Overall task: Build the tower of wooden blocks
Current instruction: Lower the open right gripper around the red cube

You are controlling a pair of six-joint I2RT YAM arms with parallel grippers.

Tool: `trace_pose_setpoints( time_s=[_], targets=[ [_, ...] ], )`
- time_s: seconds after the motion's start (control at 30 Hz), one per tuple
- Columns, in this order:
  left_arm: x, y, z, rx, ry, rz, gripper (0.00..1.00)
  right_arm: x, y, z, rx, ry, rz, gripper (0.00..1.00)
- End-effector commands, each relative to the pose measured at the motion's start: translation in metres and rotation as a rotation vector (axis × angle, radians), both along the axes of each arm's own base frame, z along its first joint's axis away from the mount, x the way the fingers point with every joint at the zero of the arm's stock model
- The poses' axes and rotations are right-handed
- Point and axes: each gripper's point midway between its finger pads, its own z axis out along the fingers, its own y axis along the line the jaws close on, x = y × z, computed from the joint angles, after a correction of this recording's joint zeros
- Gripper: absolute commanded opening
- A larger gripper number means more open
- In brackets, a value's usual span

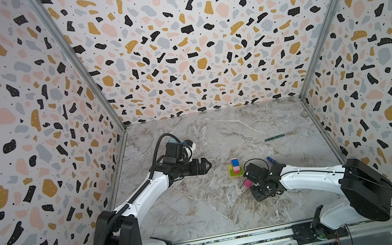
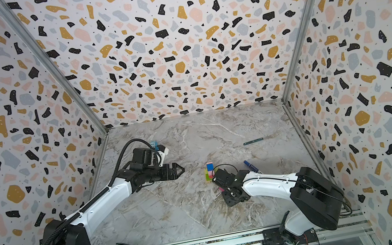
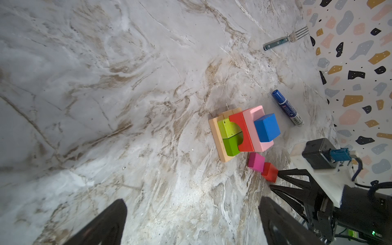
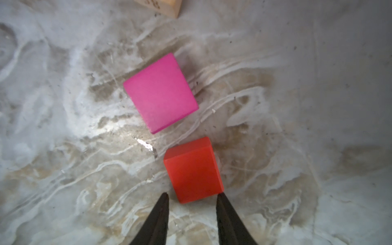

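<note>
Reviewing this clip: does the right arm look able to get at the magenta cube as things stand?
Probably not head-on: the orange-red cube lies between the right pincer and the magenta cube. Nothing sits over the magenta cube, so from above it looks free.

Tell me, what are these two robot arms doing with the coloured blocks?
They are building a block tower. It stands part-built, with a blue cube on top. The right hand has its fingertips at an orange-red cube lying on the table beside a magenta cube; whether it grips it yet is unclear. The left hand hangs open and empty nearby.
</note>
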Motion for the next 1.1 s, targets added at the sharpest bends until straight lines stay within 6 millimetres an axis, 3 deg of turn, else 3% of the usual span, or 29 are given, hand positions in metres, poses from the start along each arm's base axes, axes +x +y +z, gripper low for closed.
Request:
trace_pose_setpoints(
  time_s=[0.0,0.13,0.33,0.77,1.07],
  targets=[
    [0.003,0.001,0.000,-0.002,-0.008,0.000,0.98,-0.003,-0.005,0.002,-0.012,0.003,-0.016,0.38],
    [0.003,0.001,0.001,-0.003,-0.010,0.000,0.98,-0.002,-0.006,0.003,-0.014,-0.005,-0.028,0.43],
    [0.003,0.001,0.000,-0.003,-0.008,0.000,0.98,0.007,0.001,0.012,0.005,-0.042,-0.007,0.60],
    [0.003,0.001,0.000,-0.002,-0.009,0.000,0.98,0.037,0.013,0.015,0.057,-0.097,0.028,0.56],
    [0.003,0.000,0.000,-0.002,-0.010,-0.002,0.98,0.034,0.012,0.005,0.054,-0.074,0.038,0.50]
  ],
)
